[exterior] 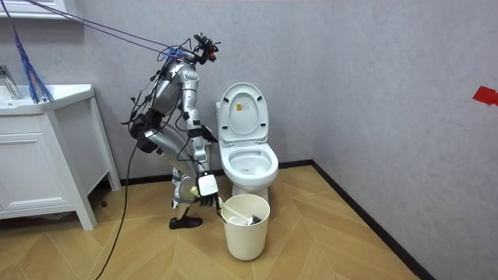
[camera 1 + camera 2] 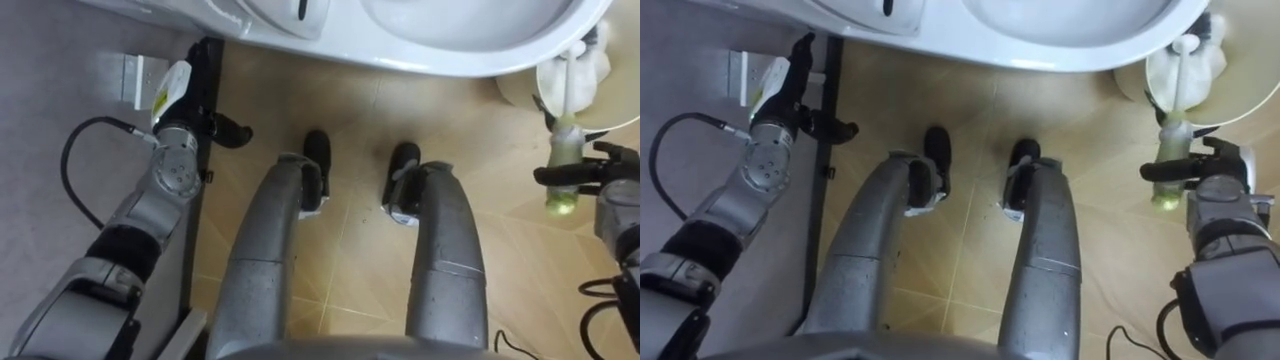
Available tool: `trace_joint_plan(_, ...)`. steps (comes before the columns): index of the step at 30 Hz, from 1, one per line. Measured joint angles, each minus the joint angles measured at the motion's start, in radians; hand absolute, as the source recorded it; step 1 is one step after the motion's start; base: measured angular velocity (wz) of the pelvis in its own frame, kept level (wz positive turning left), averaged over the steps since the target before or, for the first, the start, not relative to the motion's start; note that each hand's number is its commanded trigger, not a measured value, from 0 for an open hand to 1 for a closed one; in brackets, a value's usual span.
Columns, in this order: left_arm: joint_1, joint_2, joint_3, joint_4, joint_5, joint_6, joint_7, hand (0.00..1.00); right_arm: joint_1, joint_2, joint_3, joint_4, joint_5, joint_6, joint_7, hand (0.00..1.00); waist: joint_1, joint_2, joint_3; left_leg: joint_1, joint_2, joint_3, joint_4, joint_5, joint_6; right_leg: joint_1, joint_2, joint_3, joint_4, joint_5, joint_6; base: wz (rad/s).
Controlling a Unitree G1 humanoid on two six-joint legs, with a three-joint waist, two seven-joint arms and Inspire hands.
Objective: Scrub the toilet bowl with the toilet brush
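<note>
The white toilet [image 2: 440, 50] lies just ahead of my feet, its lid raised in the room view [image 1: 243, 109]. My right hand [image 2: 590, 176] is shut on the green handle of the toilet brush [image 2: 562, 190]. The brush's white head [image 2: 578, 58] points down into the cream waste bin [image 2: 612, 105] at my right. In the room view I stand bent forward beside the toilet, right hand [image 1: 204, 190] at the bin [image 1: 247, 229]. My left hand [image 2: 195, 125] hangs open near the dark baseboard [image 2: 205, 70] on the left, holding nothing.
The grey wall [image 2: 60, 110] runs close along my left. A white cabinet with a sink [image 1: 43, 155] stands at the room view's left. Wooden floor [image 1: 334, 233] stretches in front of the toilet and bin.
</note>
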Motion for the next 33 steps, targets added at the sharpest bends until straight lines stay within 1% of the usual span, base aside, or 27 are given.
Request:
trace_joint_plan(2,0.001,0.0,0.001,-0.001,-0.025,0.001,0.001,0.0,0.0,-0.003,-0.001,0.008,0.018,0.003,0.003,1.0,0.0,0.002,-0.001,-0.004,0.001,0.001,0.003,0.0,0.0,-0.005,0.0,0.001,0.002,0.0,0.0,0.0)
trace_joint_plan(6,0.007,0.002,0.001,-0.021,-0.027,0.002,0.001,0.0,0.0,-0.009,-0.001,0.009,0.081,0.011,0.007,1.0,0.003,0.003,-0.0012,-0.016,0.001,0.01,0.012,-0.001,0.002,-0.025,0.001,0.013,0.018,0.0,0.0,0.0)
trace_joint_plan(10,0.016,0.002,0.001,-0.051,-0.027,0.006,0.001,0.0,0.004,-0.009,-0.001,0.014,0.119,0.01,0.01,1.0,0.011,0.005,-0.0015,-0.018,0.002,0.009,0.016,-0.002,0.001,-0.026,0.002,0.012,0.021,0.0,0.0,0.0)
trace_joint_plan(14,0.038,0.002,-0.005,-0.09,-0.032,0.006,0.008,0.0,0.008,-0.008,0.0,0.022,0.178,0.01,0.01,1.0,0.021,0.013,-0.0017,-0.018,-0.001,0.01,0.015,-0.001,0.002,-0.026,-0.001,0.012,0.021,0.0,0.0,0.0)
trace_joint_plan(18,0.044,0.002,-0.007,-0.094,-0.064,0.006,0.02,0.0,0.007,-0.008,0.0,0.022,0.183,0.006,0.015,1.0,0.024,0.013,-0.0017,-0.017,-0.001,0.01,0.014,-0.001,0.002,-0.026,-0.001,0.012,0.021,0.0,0.001,0.0)
trace_joint_plan(23,0.048,0.002,-0.008,-0.103,-0.076,0.006,0.02,0.0,0.009,-0.007,0.001,0.022,0.211,0.0,0.017,1.0,0.022,0.013,-0.0016,-0.018,-0.001,0.009,0.016,-0.001,0.002,-0.025,-0.001,0.012,0.023,0.0,0.001,0.0)
trace_joint_plan(29,0.056,0.002,-0.015,-0.113,-0.122,0.005,0.019,0.0,0.014,0.011,0.002,0.022,0.317,0.004,0.049,1.0,0.019,0.013,-0.0017,-0.012,-0.001,0.009,0.025,-0.001,0.002,-0.018,-0.002,0.012,0.03,0.0,0.001,0.0)
trace_joint_plan(31,0.068,0.002,-0.015,-0.116,-0.125,0.006,0.017,0.0,0.016,0.015,0.002,0.023,0.34,0.018,0.065,1.0,0.014,0.013,-0.0018,-0.002,-0.001,0.007,0.025,-0.001,0.002,-0.005,-0.002,0.01,0.029,0.0,0.001,0.0)
trace_joint_plan(33,0.08,0.002,-0.015,-0.116,-0.126,0.006,0.017,0.0,0.028,0.024,0.001,0.023,0.392,0.022,0.088,1.0,0.007,0.013,-0.0018,0.027,-0.001,-0.003,0.023,-0.001,0.001,0.032,-0.001,-0.001,0.019,0.0,0.001,0.0)
